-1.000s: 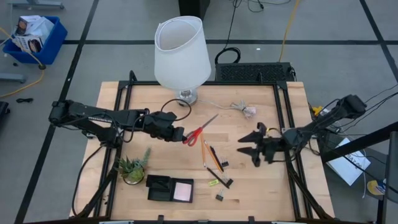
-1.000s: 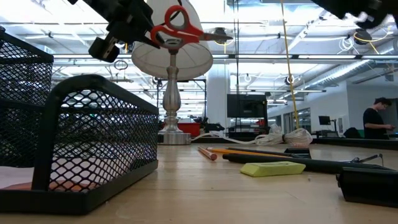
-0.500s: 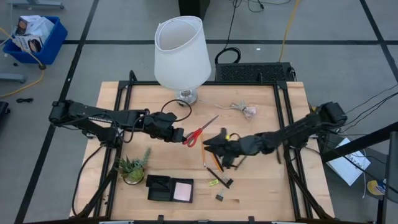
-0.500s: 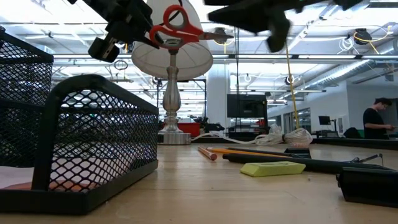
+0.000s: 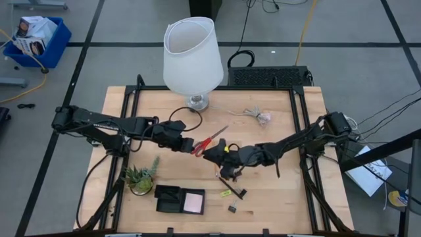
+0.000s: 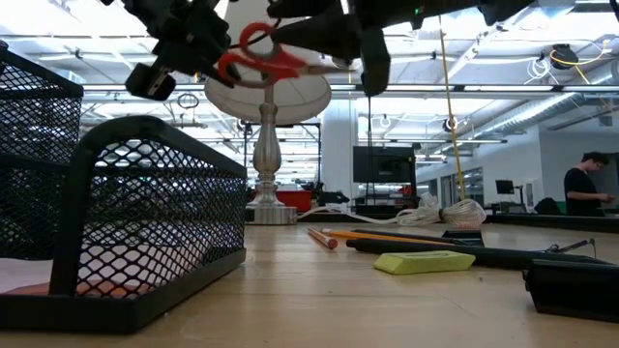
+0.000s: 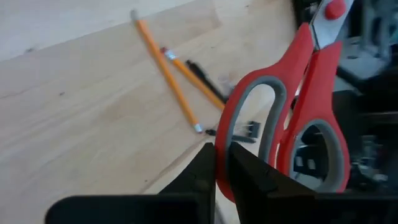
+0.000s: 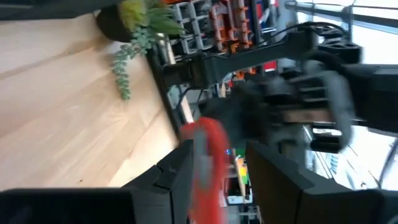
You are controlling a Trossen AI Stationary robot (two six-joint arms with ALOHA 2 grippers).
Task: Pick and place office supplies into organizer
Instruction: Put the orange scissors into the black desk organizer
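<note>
Wooden table (image 5: 276, 197). White lamp (image 5: 193, 56), rear centre. Black mesh organizer (image 5: 179, 199), front edge, beside potted plant (image 5: 140, 178). Left gripper (image 5: 191, 146), clamped on red-handled scissors (image 5: 209, 141), aloft mid-table. Right gripper (image 5: 212, 153), jaws apart around the scissors' handles. Pencils (image 5: 225, 172), binder clips (image 5: 233, 209) on table.

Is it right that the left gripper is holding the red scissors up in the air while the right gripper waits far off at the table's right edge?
Not quite. The left gripper does hold the red scissors aloft, but the high view shows the right gripper right beside them at mid-table.
</note>
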